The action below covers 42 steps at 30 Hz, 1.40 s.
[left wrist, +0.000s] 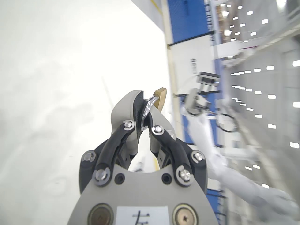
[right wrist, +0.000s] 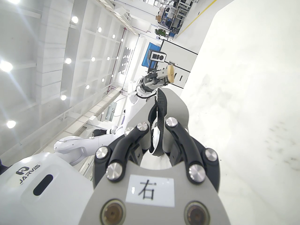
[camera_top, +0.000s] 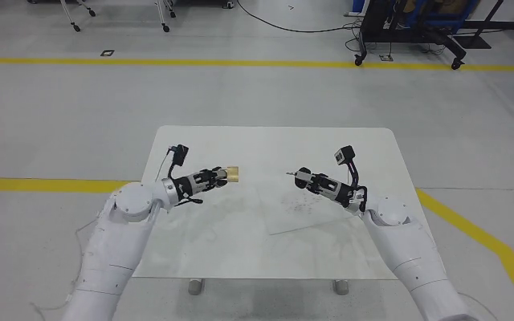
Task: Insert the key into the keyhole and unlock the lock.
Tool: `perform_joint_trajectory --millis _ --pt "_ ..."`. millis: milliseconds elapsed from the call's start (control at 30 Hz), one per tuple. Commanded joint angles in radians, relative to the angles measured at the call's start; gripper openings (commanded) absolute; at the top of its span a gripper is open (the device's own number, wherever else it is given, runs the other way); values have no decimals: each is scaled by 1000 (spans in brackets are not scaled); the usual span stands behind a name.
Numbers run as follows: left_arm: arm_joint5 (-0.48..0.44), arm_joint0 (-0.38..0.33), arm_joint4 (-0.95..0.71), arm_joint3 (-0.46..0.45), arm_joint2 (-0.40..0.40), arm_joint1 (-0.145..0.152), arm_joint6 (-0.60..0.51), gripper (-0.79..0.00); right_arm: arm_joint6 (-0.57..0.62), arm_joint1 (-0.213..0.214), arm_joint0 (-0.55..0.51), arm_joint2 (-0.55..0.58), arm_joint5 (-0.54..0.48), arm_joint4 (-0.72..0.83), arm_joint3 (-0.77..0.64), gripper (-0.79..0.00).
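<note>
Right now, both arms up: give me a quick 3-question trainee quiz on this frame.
1. True or false: the lock lies on the table.
2. What holds the key? A) the left one B) the right gripper C) nothing, it is on the table
3. Fill in: the left gripper grips the lock by its ____.

Key:
1. False. The lock is held in the left gripper, off the table.
2. B.
3. Shackle.
</note>
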Motion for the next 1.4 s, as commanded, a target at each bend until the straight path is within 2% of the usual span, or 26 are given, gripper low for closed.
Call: perform_joint_trajectory --millis 0,200,333,400,600,867,1033,1367 --pt "-14 -12 -30 23 -3 2 -34 -785 0 0 0 0 0 0 0 -785" --pt "-10 -7 -48 20 -2 1 -23 -785 0 0 0 0 0 0 0 -785" --pt "45 -15 -95 43 40 -7 -26 -785 -21 -13 20 -51 38 18 -1 -785" --pt "54 -40 -64 71 62 -8 -39 -785 -44 -28 59 -91 37 39 42 -785" --pt "-14 -72 37 89 110 -1 -138 -785 -58 -83 173 -206 -44 149 201 -785" --pt "-30 -90 -19 108 143 -1 -229 -785 -14 -164 267 -340 -127 292 341 -785" --pt "-15 -95 -91 127 135 -2 -224 -785 41 -199 309 -384 -143 341 414 -785" --pt "-8 -96 -118 137 129 3 -176 -785 99 -243 354 -432 -158 342 493 -785"
